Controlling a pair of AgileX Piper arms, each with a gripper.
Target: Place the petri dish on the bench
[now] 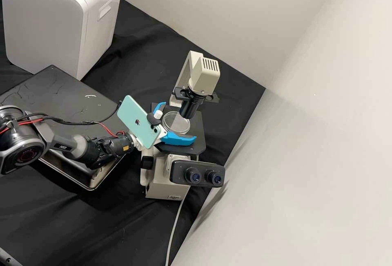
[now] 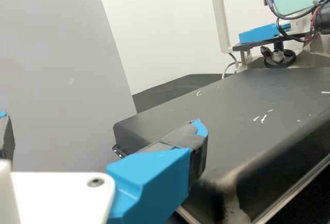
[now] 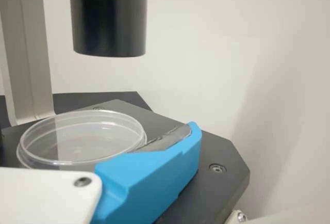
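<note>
A clear round petri dish (image 1: 176, 121) (image 3: 80, 136) lies on the black stage (image 1: 199, 137) of a beige microscope, under its black lens tube (image 3: 108, 15). My right gripper (image 1: 179, 121) comes in from the left and is open, with one blue finger on each side of the dish. One of its fingers (image 3: 154, 167) lies close along the dish's rim. My left gripper (image 2: 100, 123) is open and holds nothing. It sits low beside a dark metal box (image 2: 247, 126), in front of a white appliance (image 2: 56, 74).
The microscope's eyepieces (image 1: 202, 175) face the front, and its lamp arm (image 1: 200, 70) rises behind the stage. The dark box (image 1: 61, 98) and the white appliance (image 1: 57, 16) fill the bench's back left. A light wall (image 1: 318, 135) borders the right. Black bench (image 1: 81, 225) lies in front.
</note>
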